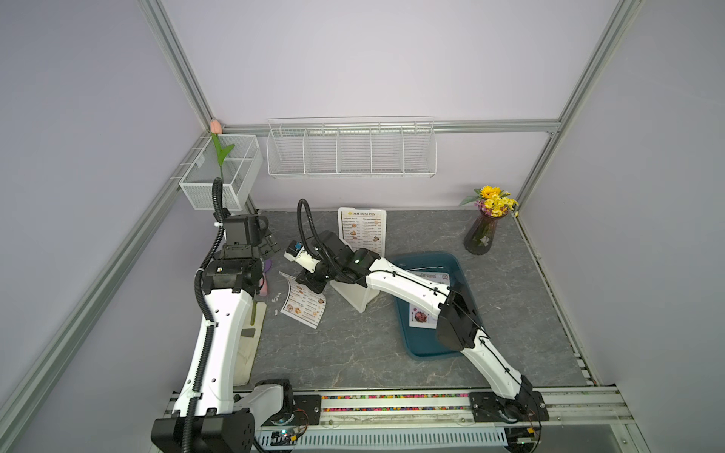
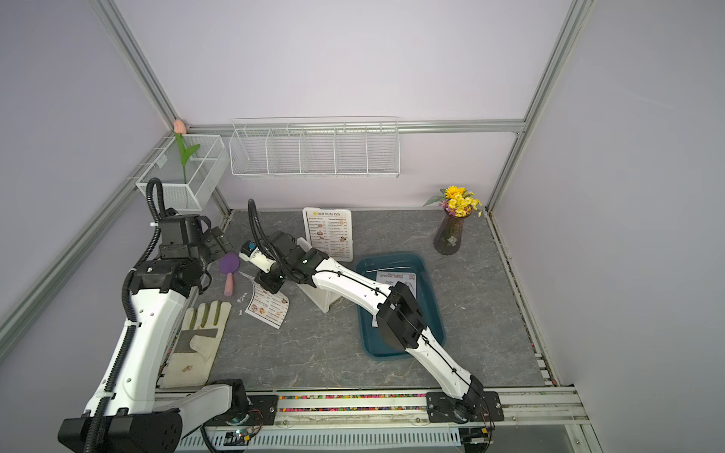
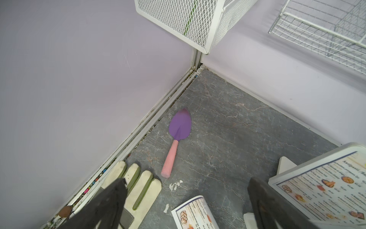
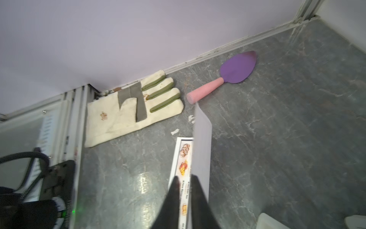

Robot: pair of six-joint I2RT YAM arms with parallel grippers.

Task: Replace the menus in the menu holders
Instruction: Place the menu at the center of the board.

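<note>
Where the right tool (image 4: 185,178) reaches, a menu (image 4: 201,142) curls upward.

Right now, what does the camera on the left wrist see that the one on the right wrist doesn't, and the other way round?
Only the left wrist view: the white mesh basket and wire rack up by the walls, a menu holder with a menu in it, and the left fingers spread wide with nothing between them.

Only the right wrist view: the right fingers right at the loose menu, whose edge curls up, and the cuff end of the glove.

Both: the purple trowel, the glove's finger end, the loose menu, paper scraps and the grey table.
</note>
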